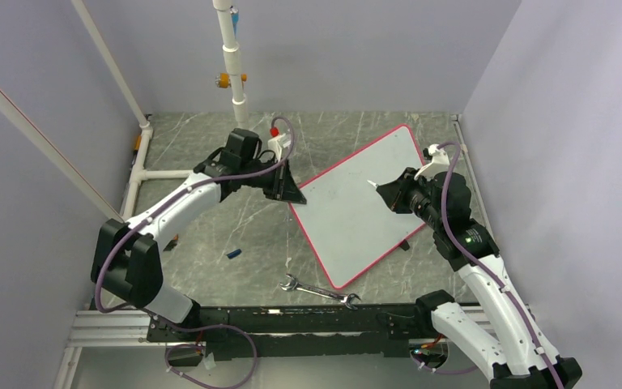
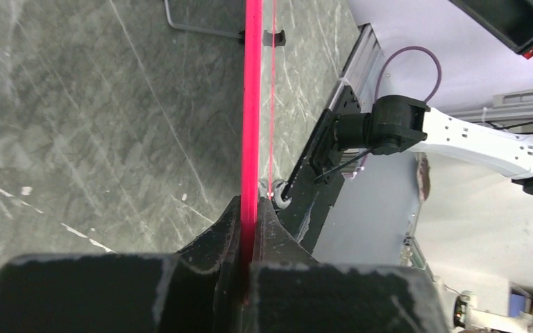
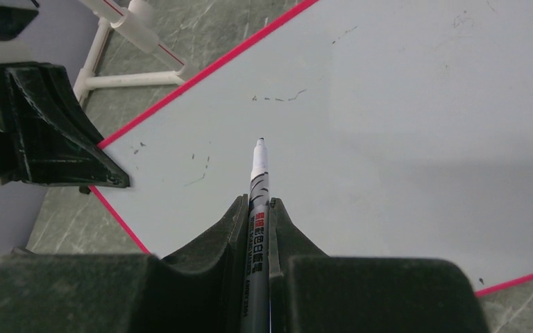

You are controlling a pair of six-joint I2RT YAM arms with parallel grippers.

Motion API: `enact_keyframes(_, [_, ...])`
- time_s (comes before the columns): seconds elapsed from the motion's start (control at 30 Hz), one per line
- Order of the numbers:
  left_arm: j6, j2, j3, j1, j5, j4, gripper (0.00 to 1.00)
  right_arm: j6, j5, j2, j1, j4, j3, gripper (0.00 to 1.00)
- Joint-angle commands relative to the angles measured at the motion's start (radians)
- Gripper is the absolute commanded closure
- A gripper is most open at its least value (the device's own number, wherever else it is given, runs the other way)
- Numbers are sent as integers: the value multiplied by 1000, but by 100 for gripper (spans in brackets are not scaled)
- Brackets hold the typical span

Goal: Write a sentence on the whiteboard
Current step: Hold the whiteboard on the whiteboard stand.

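Observation:
The whiteboard (image 1: 356, 203) lies tilted in the middle right of the table, white with a red-pink rim. My left gripper (image 1: 294, 194) is shut on its left rim, seen edge-on in the left wrist view (image 2: 252, 125). My right gripper (image 1: 389, 193) is shut on a marker (image 3: 258, 201), uncapped, its tip (image 1: 370, 183) just over the board's middle. The board (image 3: 388, 139) carries only faint smudges; no blue sentence shows on it. The left gripper also shows in the right wrist view (image 3: 107, 182) at the board's corner.
A wrench (image 1: 320, 292) lies on the table near the front edge, below the board. A small blue cap (image 1: 233, 253) lies left of it. White pipe framing (image 1: 150, 174) stands at the back left. A white post (image 1: 231, 57) rises at the back.

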Motion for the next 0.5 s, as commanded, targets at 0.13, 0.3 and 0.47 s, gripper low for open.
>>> enact_keyframes(0.13, [221, 46, 288, 12, -138, -301, 100, 6, -33, -11, -2, 53, 3, 100])
enact_keyframes(0.3, [385, 110, 442, 22, -143, -496, 100, 19, -46, -7, -3, 70, -6, 100])
enact_keyframes(0.47, [448, 65, 429, 93, -171, -546, 100, 22, -70, 12, -1, 76, -2, 100])
